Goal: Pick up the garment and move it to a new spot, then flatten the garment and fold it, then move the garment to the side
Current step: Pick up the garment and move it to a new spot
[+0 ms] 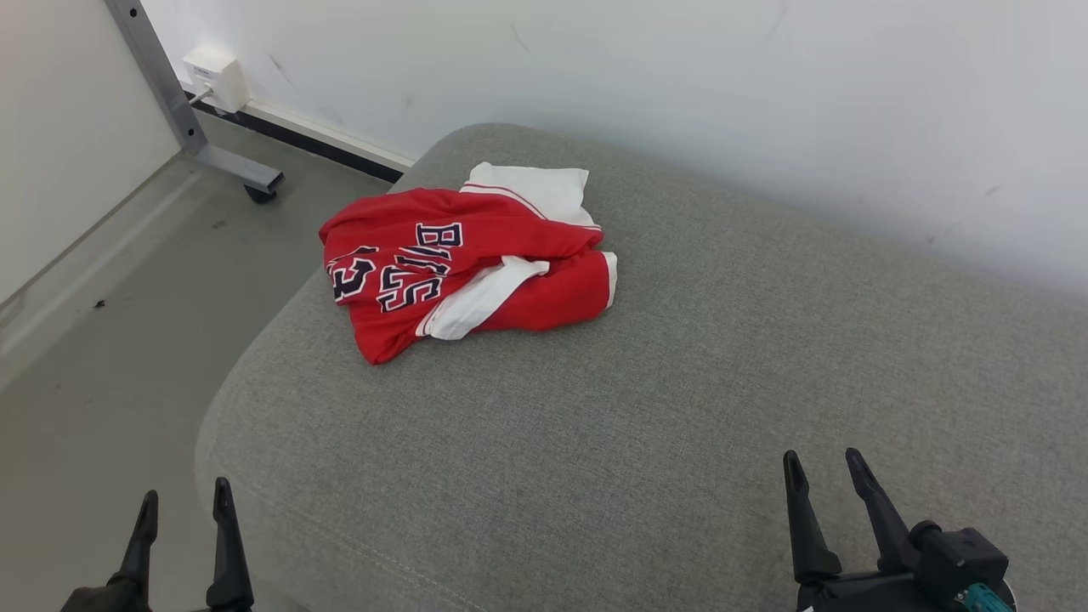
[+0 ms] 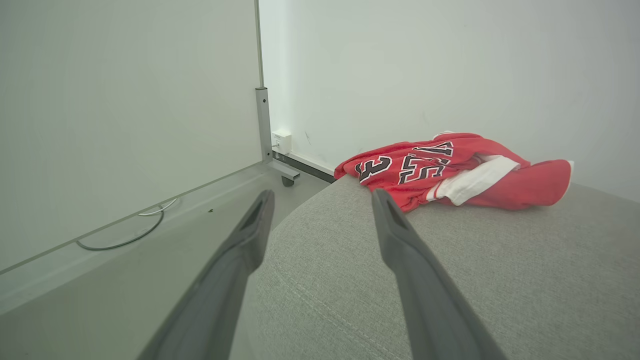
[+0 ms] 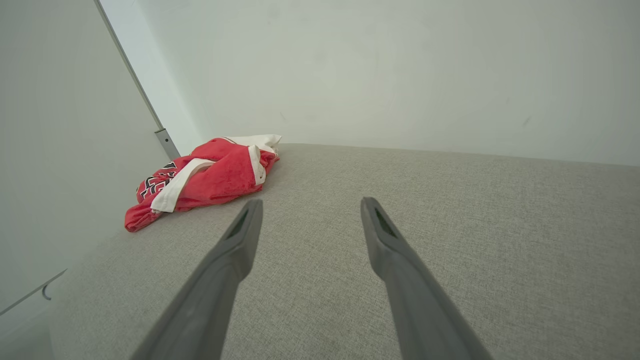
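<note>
The garment [image 1: 463, 263] is a red jersey with white trim and dark lettering, crumpled in a heap near the far left corner of the grey cushion [image 1: 663, 408]. It also lies ahead in the left wrist view [image 2: 450, 170] and far to the left in the right wrist view [image 3: 205, 175]. My left gripper [image 1: 185, 497] stands open at the lower left, beside the cushion's left edge, well short of the jersey. At the lower right, my right gripper [image 1: 824, 463] is open above the cushion's front, empty and far from the jersey.
A white wall [image 1: 680, 76] runs behind the cushion. Left of it is grey floor [image 1: 110, 357] with a metal frame leg on a caster [image 1: 259, 189], a white wall box [image 1: 214, 76], and a cable [image 2: 130, 235] along a side panel.
</note>
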Motion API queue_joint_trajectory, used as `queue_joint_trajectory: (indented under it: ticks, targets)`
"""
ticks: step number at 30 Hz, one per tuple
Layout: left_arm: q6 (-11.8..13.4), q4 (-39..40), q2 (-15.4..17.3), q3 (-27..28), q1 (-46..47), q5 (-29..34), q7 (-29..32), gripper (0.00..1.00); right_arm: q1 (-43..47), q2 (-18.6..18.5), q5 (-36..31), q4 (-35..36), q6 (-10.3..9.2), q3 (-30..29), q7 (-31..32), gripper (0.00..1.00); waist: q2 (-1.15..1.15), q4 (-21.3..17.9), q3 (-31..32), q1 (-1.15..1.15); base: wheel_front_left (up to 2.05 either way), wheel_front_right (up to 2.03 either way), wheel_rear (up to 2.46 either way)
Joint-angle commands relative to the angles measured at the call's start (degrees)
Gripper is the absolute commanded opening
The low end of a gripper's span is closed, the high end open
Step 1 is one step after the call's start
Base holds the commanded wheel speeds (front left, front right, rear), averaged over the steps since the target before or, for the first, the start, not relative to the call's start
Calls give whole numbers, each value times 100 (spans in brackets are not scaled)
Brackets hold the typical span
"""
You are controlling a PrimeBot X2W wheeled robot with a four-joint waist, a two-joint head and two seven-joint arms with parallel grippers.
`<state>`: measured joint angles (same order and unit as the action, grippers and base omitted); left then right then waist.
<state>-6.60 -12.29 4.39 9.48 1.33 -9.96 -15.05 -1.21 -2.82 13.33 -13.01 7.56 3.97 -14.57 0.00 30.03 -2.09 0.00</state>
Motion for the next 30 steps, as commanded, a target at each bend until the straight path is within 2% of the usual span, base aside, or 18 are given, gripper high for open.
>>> queue_joint_trajectory:
  ticks: [1,6,14,15,22,30]
  targets:
    - [-27,-25,-19,-6,3,55,-19,100,-28,-11,-44,-6,-14,-9,0,100,0,-8,-12,0,0,0,0]
    - [-35,-143,33,-53,363,70,-19,100,-42,-12,-154,55,-14,-123,18,100,0,-146,-131,0,0,0,0]
    - [-80,-443,361,33,1538,-245,-19,100,-305,-125,-321,288,-14,-278,120,100,0,-865,-724,0,0,0,0]
    - [-80,-443,361,33,1538,-245,-19,100,-305,-125,-321,288,-14,-278,120,100,0,-865,-724,0,0,0,0]
    - [-79,-799,838,156,2765,-596,-3,100,-652,-182,-444,514,-14,-435,125,100,0,-1751,-1437,0,0,0,0]
    - [-86,-1312,1490,289,3794,-879,399,100,-861,-121,-513,657,-14,-556,43,100,0,-2599,-1981,0,0,0,0]
